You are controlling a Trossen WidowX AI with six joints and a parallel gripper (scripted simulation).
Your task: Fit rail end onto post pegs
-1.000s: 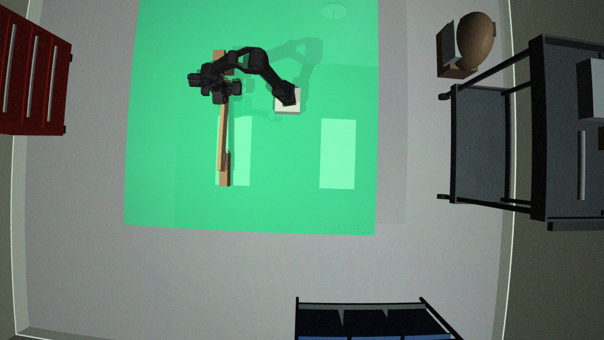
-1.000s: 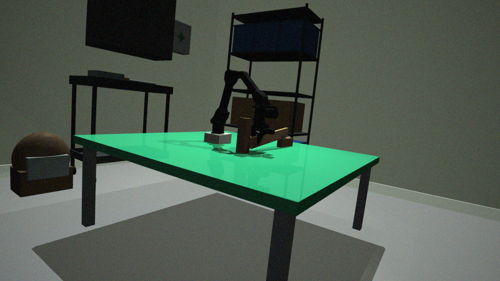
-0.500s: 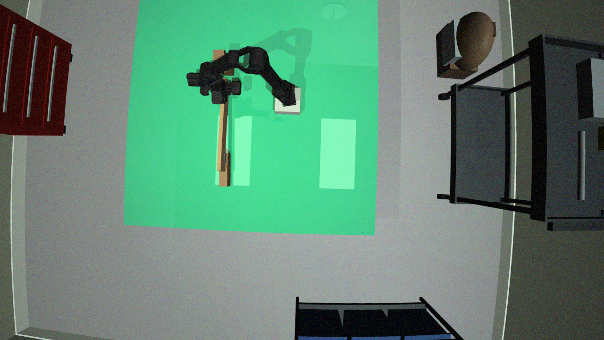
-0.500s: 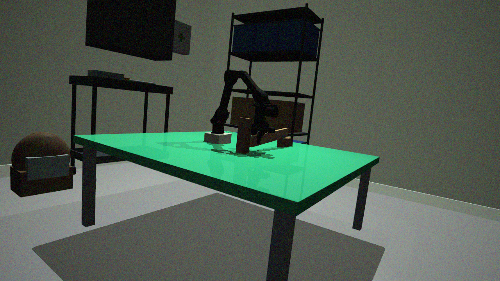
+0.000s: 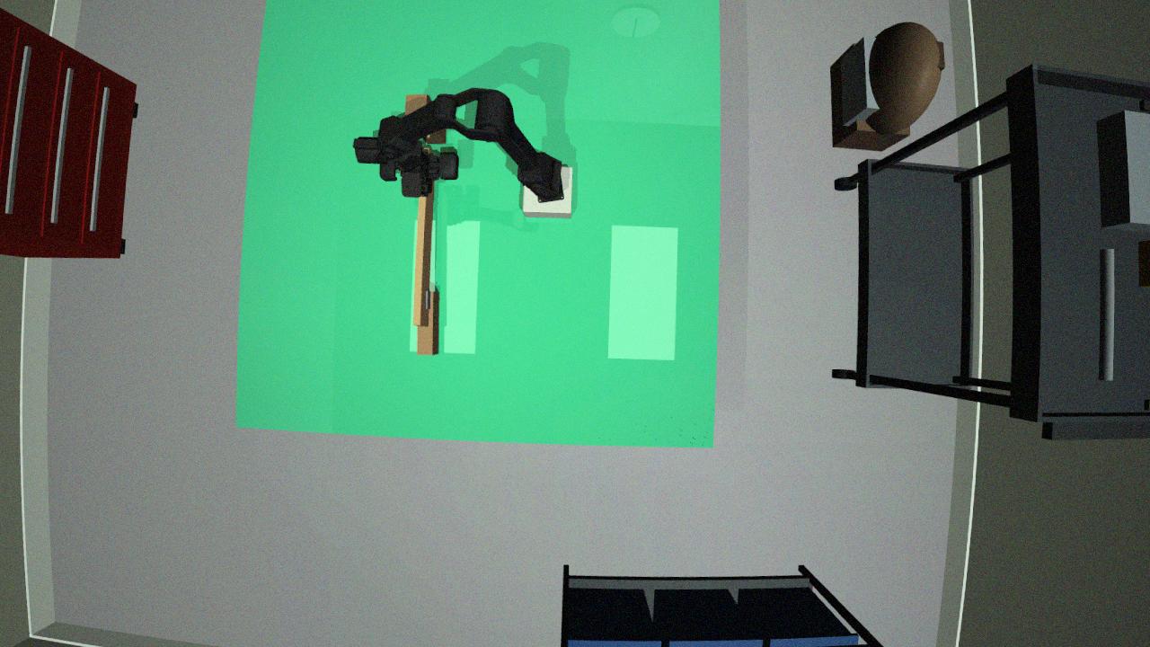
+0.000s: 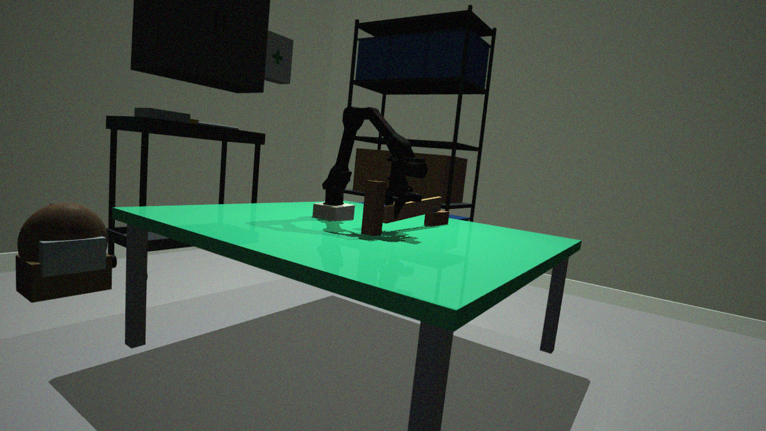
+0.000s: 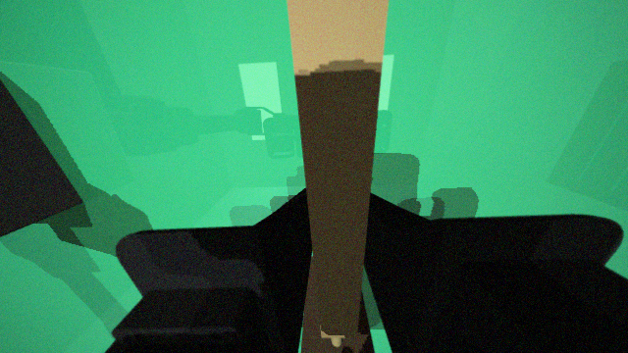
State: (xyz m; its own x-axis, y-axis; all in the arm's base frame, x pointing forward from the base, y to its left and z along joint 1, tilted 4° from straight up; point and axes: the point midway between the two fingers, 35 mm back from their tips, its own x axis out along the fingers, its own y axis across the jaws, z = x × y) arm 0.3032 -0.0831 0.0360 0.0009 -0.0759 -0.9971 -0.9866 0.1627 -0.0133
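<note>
My gripper (image 6: 398,206) (image 7: 330,191) is shut on the long wooden rail (image 5: 421,257) (image 6: 423,206) (image 7: 339,132), close to its near end. In the exterior view the near end is raised off the table, behind the upright wooden post (image 5: 417,101) (image 6: 373,209). The post hides that end there, and the arm covers it in the top view. The rail's far end is over the low footboard block (image 5: 428,341) (image 6: 436,218), beside the grey bracket (image 5: 428,300); its seating is unclear. Pegs, holes and any gap at the post cannot be made out. Exact level is unclear.
The arm's pale base block (image 5: 547,204) (image 6: 333,211) stands on the green table (image 5: 322,361) (image 6: 455,267), to the right of the rail in the top view. The arm arches from it over the post area. Shelves, a red cabinet (image 5: 64,153) and a cart stand off the table.
</note>
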